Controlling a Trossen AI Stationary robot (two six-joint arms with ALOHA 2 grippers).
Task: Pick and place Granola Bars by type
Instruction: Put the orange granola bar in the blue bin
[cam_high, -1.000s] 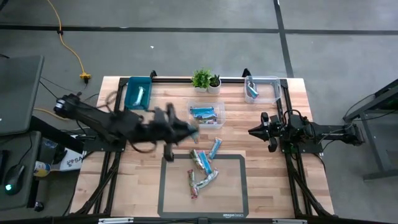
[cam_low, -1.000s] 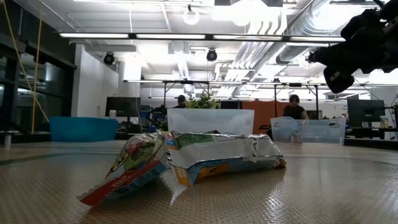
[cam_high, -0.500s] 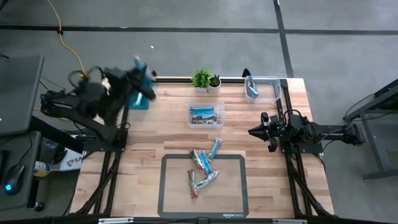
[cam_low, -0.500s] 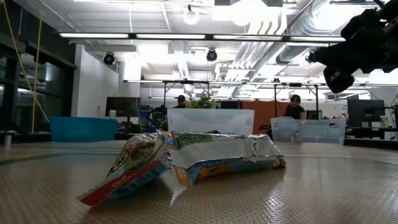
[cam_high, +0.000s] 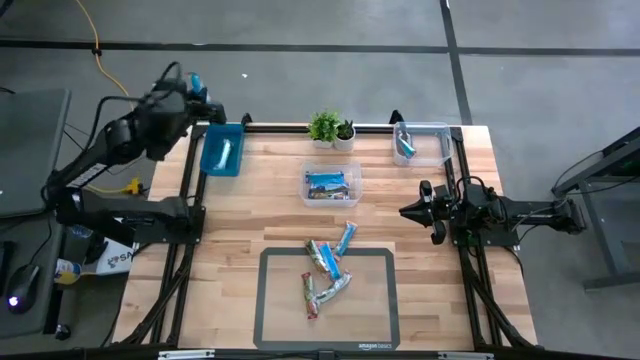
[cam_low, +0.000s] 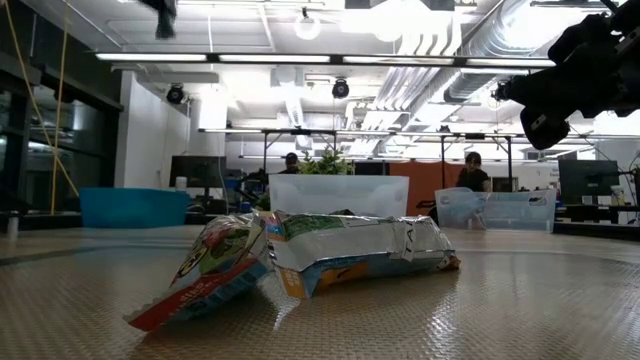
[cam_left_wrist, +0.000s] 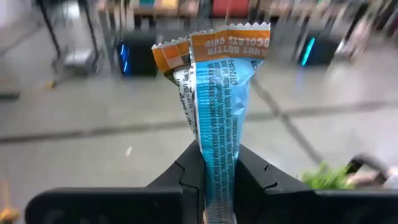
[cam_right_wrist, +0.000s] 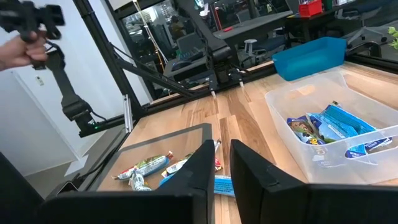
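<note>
Up high, the left end effector (cam_left_wrist: 219, 163) pinches a light blue granola bar (cam_left_wrist: 216, 106) beyond the counter's (cam_high: 270, 225) far left corner, near the blue bin (cam_high: 222, 150). Off right, the right end effector (cam_high: 405, 211) waits, fingers almost together, holding nothing.

Left tool (cam_high: 193, 83) beside blue bin (cam_high: 222, 151)

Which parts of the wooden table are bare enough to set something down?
Free: the wooden table right of the dark mat, the planks left of that mat below the blue bin, and the mat's lower edge. Crowded: the mat's upper half, where loose foil-wrapped granola bars lie, and the clear tub above them.
</note>
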